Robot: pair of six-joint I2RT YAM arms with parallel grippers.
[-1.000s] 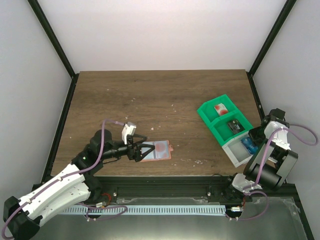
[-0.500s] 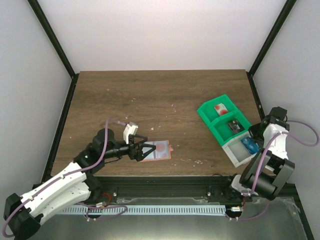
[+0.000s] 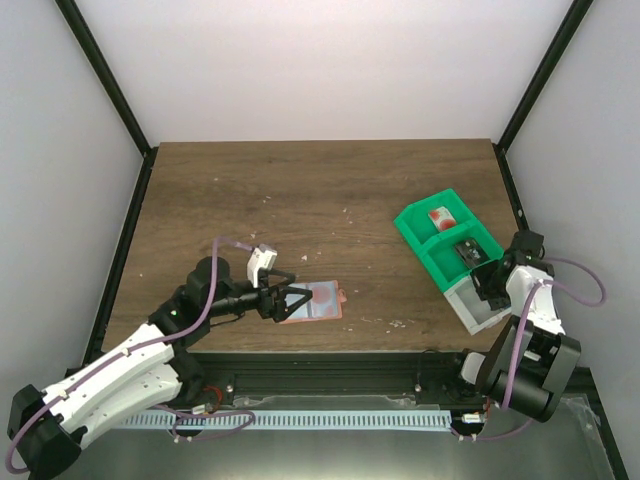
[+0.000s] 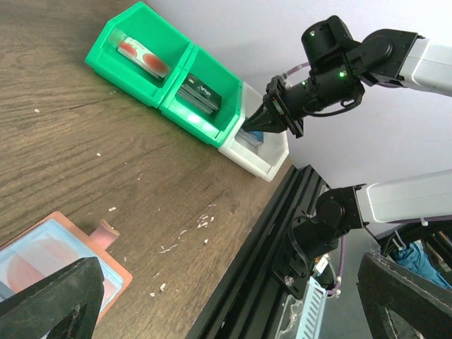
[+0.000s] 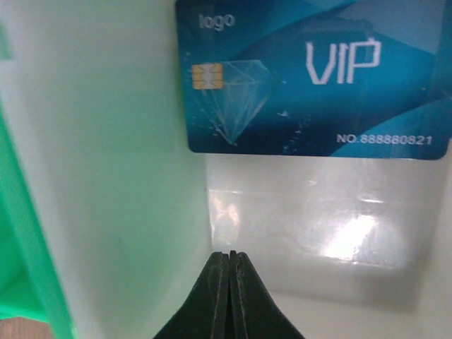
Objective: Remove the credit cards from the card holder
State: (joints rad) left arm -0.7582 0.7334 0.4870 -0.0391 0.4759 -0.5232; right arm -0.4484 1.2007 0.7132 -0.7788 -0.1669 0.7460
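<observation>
Blue card (image 5: 311, 78) with white lettering, red-and-white card (image 4: 141, 56), black card (image 4: 200, 94), green tray (image 4: 120, 78), tan-pink card holder (image 3: 312, 302), light-blue lining

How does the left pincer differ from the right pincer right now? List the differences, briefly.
The left pincer is wide open; the right pincer is shut. The left pincer is high above the card holder; the right pincer points into the white bin, just short of the blue VIP card. Shared: both are black and neither holds anything.
</observation>
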